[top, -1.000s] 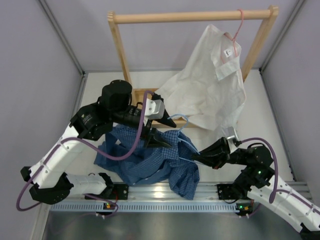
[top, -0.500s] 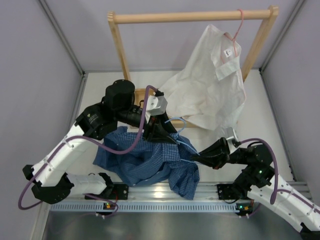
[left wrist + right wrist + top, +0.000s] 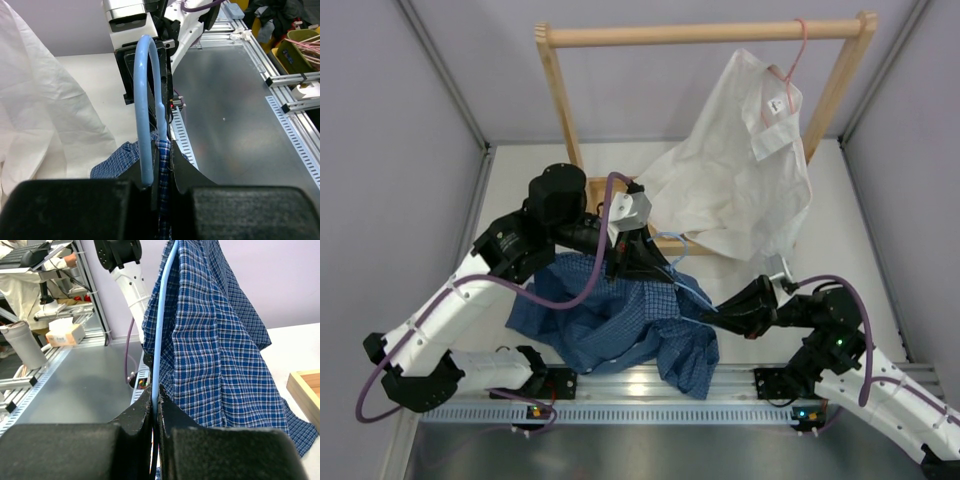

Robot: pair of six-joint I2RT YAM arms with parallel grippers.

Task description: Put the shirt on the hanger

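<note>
The dark blue checked shirt lies bunched on the table in front of the arms, partly draped over the light-blue hanger. My left gripper is shut on a fold of the shirt right beside the hanger's hook, which arches up past my left finger. My right gripper is shut on the hanger's thin wire. In the right wrist view the shirt hangs down to the right of that wire. Cloth hides most of the hanger's frame.
A wooden clothes rack stands at the back. On it a large white shirt hangs from a pink hanger, reaching down close to my left gripper. An aluminium rail runs along the near edge.
My left gripper has gone from open to shut, closing on shirt fabric next to the hanger's hook, and shifted slightly to the right. The right gripper keeps its hold on the hanger.
</note>
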